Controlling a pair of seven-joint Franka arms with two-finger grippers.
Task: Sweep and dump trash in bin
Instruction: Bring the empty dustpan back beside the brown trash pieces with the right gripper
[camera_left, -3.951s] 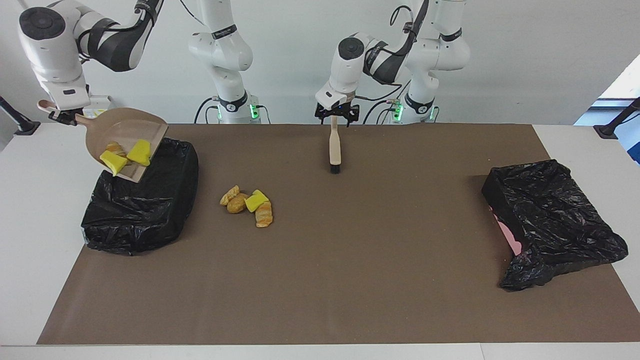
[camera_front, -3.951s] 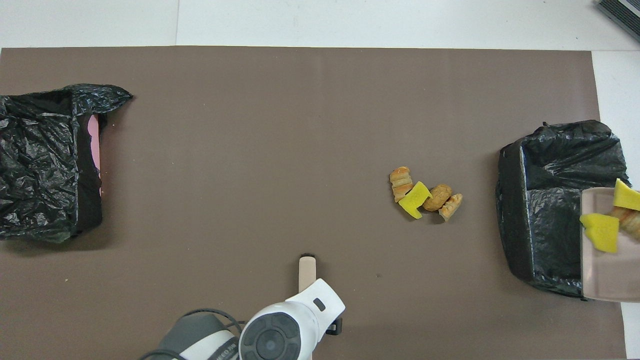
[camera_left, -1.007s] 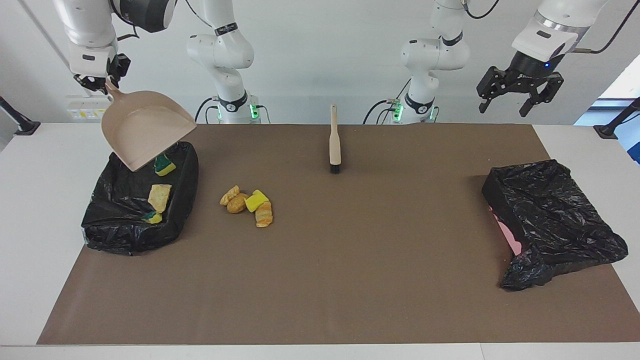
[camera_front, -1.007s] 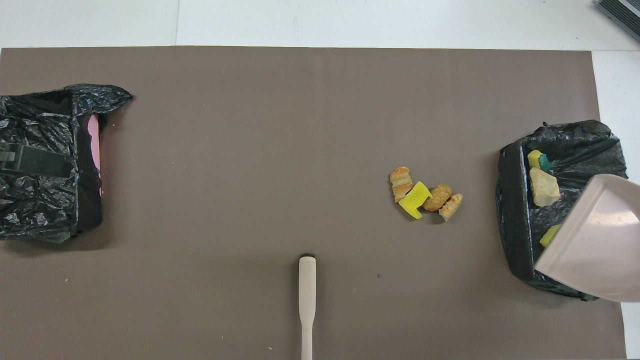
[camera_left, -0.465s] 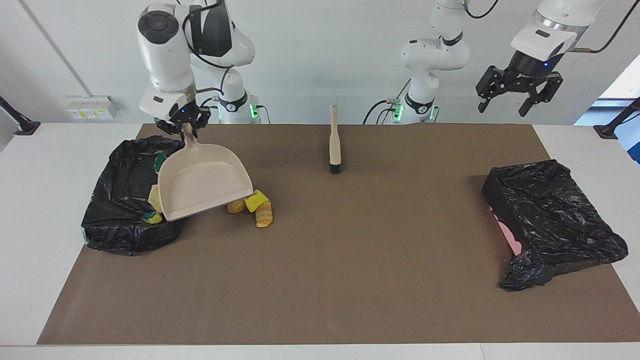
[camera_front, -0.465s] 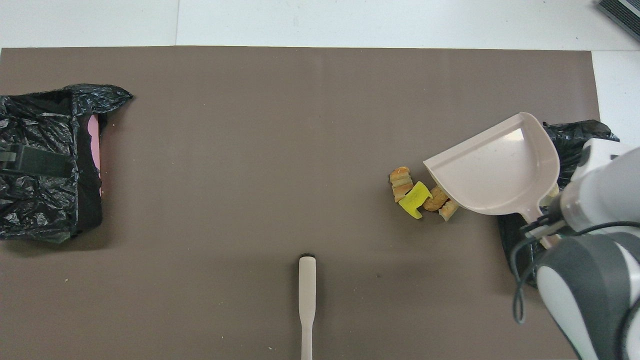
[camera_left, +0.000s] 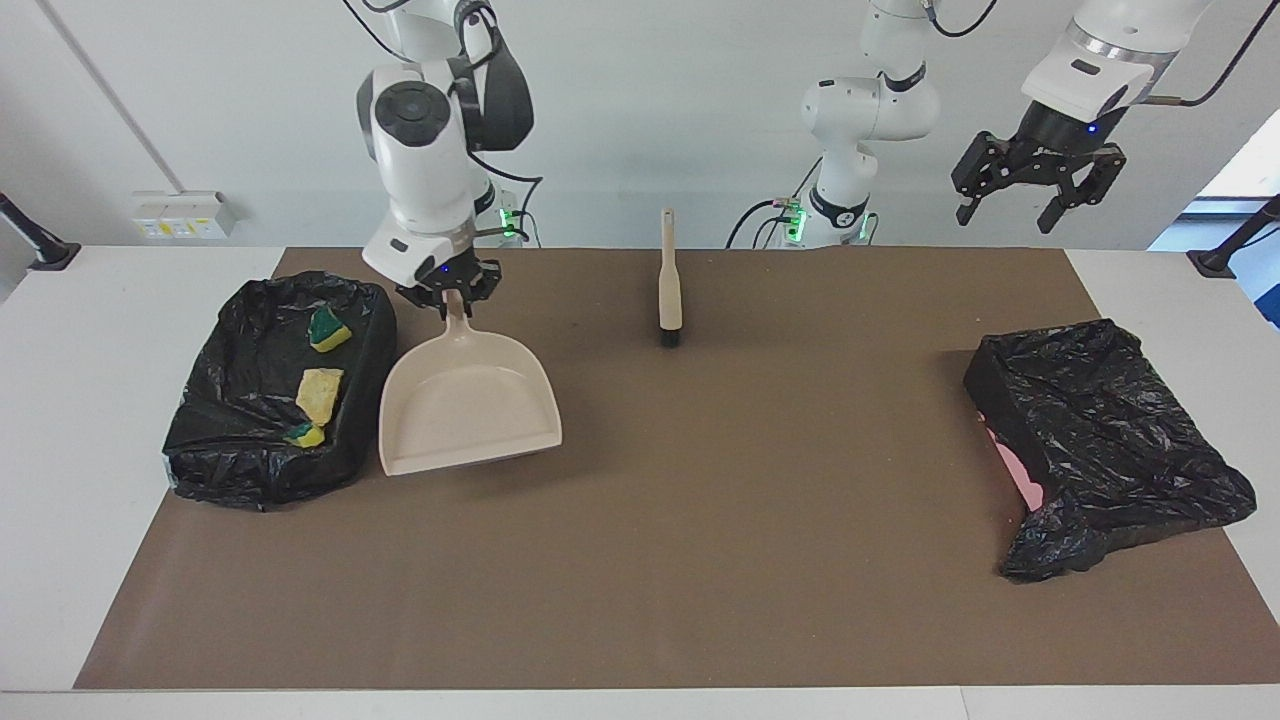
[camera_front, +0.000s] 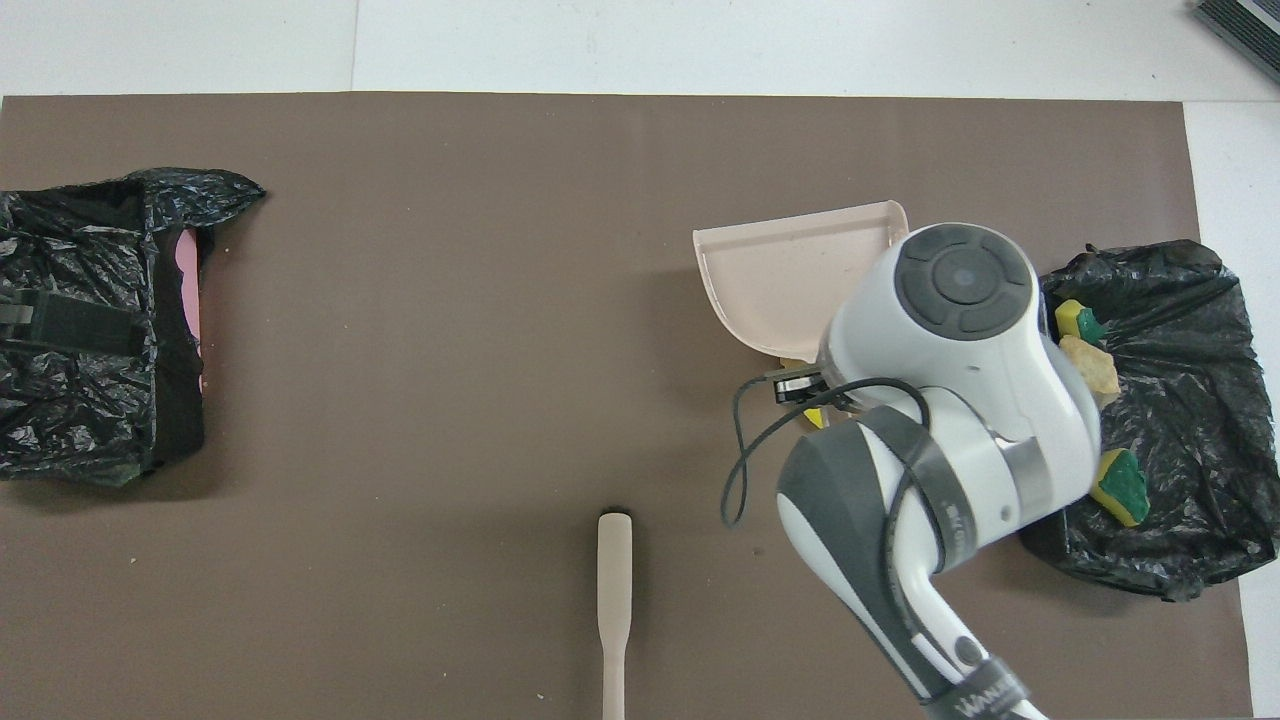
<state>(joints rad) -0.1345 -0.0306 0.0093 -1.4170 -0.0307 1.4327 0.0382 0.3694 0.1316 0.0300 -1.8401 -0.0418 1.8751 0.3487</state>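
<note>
From the facing view, the right pincer (camera_left: 447, 291) is clenched on the handle of the beige dustpan (camera_left: 465, 405), which hangs low just beside the bin (camera_left: 250, 440) at the right arm's end of the surface (camera_left: 700, 560); three pieces of trash (camera_left: 318, 392) already lie inside the bin; the pan hides whatever sits under it; the brush (camera_left: 668, 285) lies untouched, nearer to the robots; the left pincer (camera_left: 1036, 183) waits, released and empty, high over the left arm's end, above a second black bag (camera_left: 1100, 440).

From overhead, the right arm covers the dustpan's handle and a corner of its pan (camera_front: 790, 270); a sliver of yellow trash (camera_front: 815, 417) peeps out beneath it, beside the bin (camera_front: 1180, 520); the brush (camera_front: 613, 600) lies nearer to the robots.

I judge a second sweep is starting; the pan wants setting down beside the remaining pieces, and the left pincer must fetch the brush.
</note>
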